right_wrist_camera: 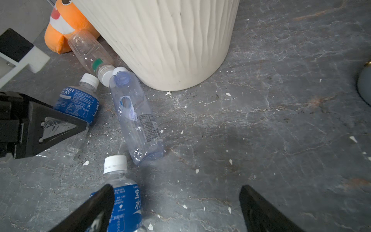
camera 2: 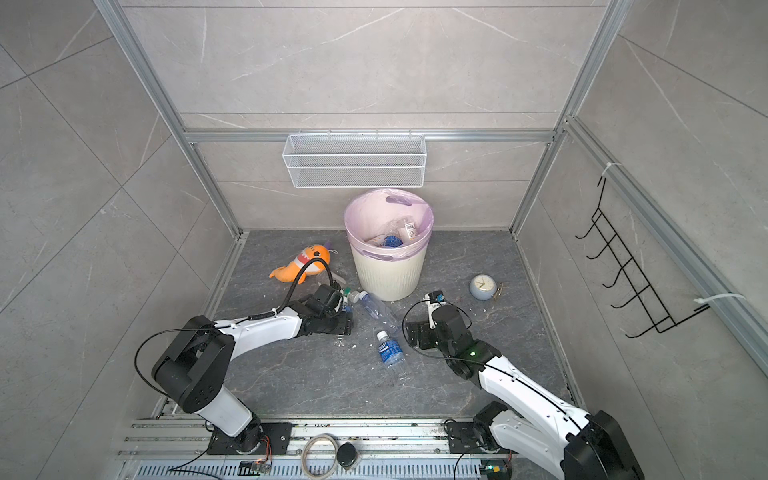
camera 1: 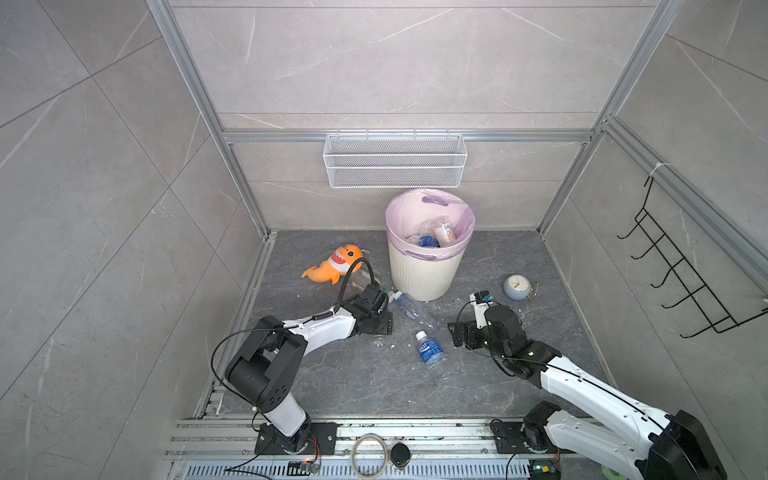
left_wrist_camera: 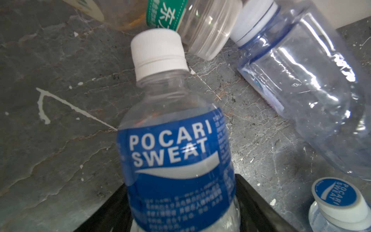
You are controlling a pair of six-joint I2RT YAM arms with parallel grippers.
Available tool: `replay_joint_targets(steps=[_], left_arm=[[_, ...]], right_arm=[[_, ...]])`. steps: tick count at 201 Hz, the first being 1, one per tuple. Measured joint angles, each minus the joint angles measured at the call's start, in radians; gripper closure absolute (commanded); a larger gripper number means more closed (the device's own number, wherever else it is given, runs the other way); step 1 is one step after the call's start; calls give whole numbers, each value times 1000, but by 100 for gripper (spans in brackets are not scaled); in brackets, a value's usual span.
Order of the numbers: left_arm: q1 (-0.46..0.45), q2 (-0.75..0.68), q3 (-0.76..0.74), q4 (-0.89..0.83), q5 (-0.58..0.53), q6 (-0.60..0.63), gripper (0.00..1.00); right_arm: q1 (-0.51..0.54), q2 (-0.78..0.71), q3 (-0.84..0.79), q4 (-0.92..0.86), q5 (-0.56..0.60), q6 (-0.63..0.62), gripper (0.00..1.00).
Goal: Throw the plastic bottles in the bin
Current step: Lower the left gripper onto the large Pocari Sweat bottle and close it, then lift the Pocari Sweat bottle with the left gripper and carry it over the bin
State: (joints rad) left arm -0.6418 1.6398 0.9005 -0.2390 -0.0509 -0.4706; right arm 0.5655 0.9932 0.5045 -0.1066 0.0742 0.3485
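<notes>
Right gripper, jaws spread wide, hovers by a blue-labelled bottle lying on the floor. Left gripper flanks a Pocari bottle; whether it grips cannot be told. Beyond, a clear bottle lies at the bin.

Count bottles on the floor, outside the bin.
4: Pocari bottle between the jaws of the left gripper; green-banded bottle beside the plush; large clear bottle by the bin; blue-labelled bottle by the right gripper. More may be hidden.
</notes>
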Motion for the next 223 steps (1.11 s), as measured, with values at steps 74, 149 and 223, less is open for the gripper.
replay_joint_targets(steps=[74, 149, 223], left_arm=[[0, -8, -11, 22, 0, -2, 41], [0, -172, -152, 36, 0, 4, 42], [-5, -441, -305, 76, -6, 14, 42]], right_arm=[[0, 1, 0, 0, 0, 0, 1], [0, 1, 0, 0, 0, 0, 1], [0, 1, -2, 0, 0, 0, 1]])
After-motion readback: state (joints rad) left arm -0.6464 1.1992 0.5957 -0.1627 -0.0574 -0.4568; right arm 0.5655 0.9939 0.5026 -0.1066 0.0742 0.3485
